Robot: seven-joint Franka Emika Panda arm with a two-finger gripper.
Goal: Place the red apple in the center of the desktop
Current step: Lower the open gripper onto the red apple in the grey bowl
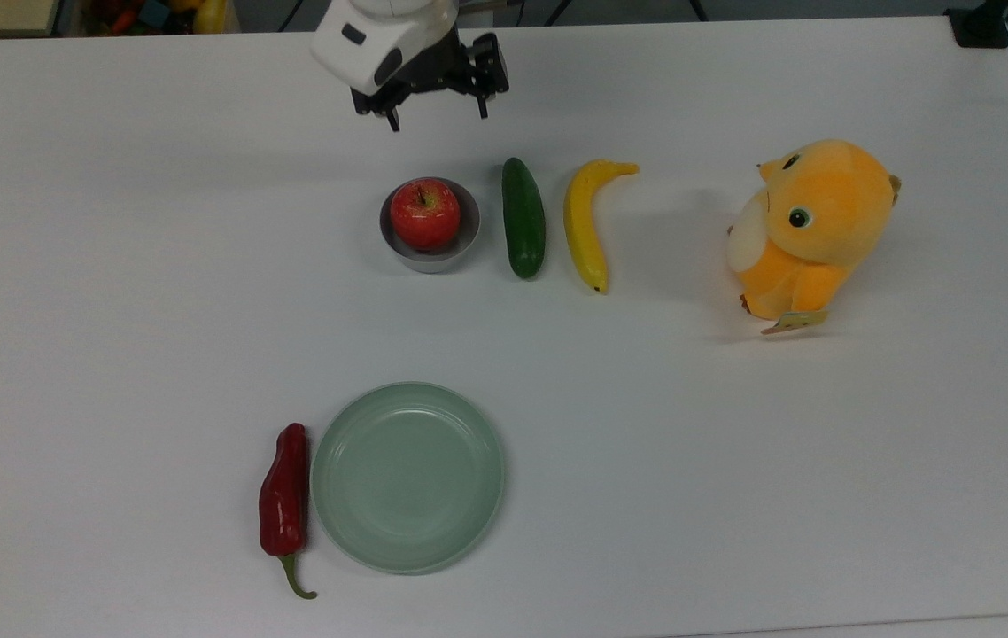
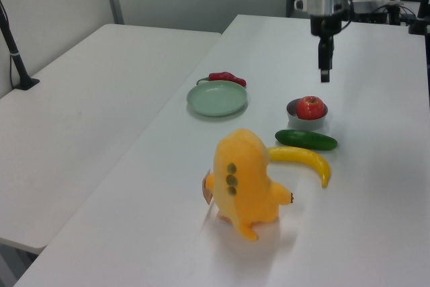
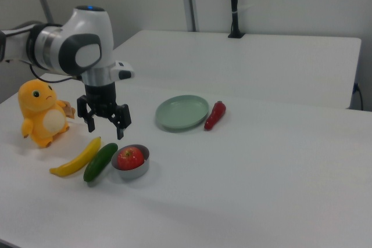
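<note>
Desktop (image 1: 114, 266): white, bearing all items listed below

Apple (image 1: 424, 213): red, stem up, sitting in a small grey bowl (image 1: 469, 244); in the top view this lies above mid-table and a little left of centre. Also seen in the left view (image 2: 310, 107) and the right view (image 3: 130, 157)

Cucumber (image 1: 523, 217): dark green, lying just beside the bowl on the top view's right, not touching it

Banana (image 1: 586, 221): yellow, lying beside the cucumber on its far side from the bowl, near but apart

Plush toy (image 1: 810, 226): orange, upright, well apart from the fruit toward the top view's right edge

Plate (image 1: 407, 477): pale green, round, nothing on it, low in the top view and well apart from the bowl

Chili (image 1: 283, 501): dark red with green stem, lying along the plate's rim on the top view's left, just beside it

Gripper (image 1: 438, 118): fingers spread apart, holding nothing, pointing down; in the right view (image 3: 104, 126) it hangs in the air above the cucumber and the bowl, touching neither; in the left view (image 2: 324, 70) it hangs above the apple, clear of it
</note>
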